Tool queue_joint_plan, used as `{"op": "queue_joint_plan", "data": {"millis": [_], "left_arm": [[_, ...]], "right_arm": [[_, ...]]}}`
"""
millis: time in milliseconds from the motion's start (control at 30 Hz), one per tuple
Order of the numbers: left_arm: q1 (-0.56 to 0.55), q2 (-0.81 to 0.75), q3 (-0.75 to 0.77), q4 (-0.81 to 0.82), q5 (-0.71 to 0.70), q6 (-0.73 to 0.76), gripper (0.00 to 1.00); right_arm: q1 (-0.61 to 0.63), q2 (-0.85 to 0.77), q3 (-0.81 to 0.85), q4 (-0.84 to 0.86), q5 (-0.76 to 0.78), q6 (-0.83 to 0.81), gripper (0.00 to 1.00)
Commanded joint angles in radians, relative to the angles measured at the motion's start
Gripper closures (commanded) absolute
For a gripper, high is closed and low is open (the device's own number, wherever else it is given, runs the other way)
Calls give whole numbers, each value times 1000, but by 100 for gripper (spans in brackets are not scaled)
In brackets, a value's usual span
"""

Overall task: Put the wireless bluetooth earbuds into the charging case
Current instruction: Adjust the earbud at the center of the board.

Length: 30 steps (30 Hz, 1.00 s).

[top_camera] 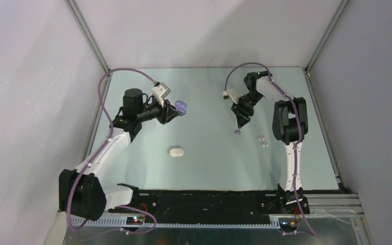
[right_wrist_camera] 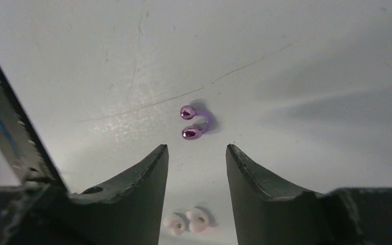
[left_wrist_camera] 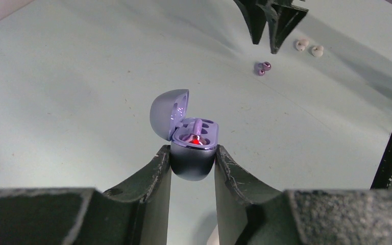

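As far as I can tell one purple earbud is seated. My left end effector (left_wrist_camera: 192,153) grips the purple charging case (left_wrist_camera: 196,138), lid open. The other purple earbud lies on the table (top_camera: 209,168) well to the right of that case, just ahead of my right end effector (right_wrist_camera: 196,147), which is open and empty. The white earbuds (right_wrist_camera: 198,220) lie further right still. The closed white case (top_camera: 176,152) lies nearer my bases than the purple case. Bare table runs from case to buds, with the side walls well apart.
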Motion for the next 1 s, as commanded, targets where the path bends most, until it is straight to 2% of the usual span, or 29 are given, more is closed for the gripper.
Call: {"op": "queue_joint_plan", "data": {"millis": [0, 133, 267, 567, 767, 967], "left_arm": [[6, -49, 47, -47, -1, 59, 100], [6, -58, 44, -68, -11, 79, 100], [6, -61, 42, -69, -11, 74, 100], [6, -54, 54, -87, -2, 83, 100], [6, -50, 60, -87, 3, 80, 100], [5, -47, 56, -88, 10, 80, 100]], "right_arm": [[40, -97, -140, 0, 62, -302, 52], [71, -174, -276, 128, 105, -349, 56], [88, -200, -319, 179, 107, -345, 57], [71, -145, -221, 138, 57, -265, 59], [38, -67, -92, 100, -16, -116, 60], [44, -35, -80, 102, -27, -68, 59]]}}
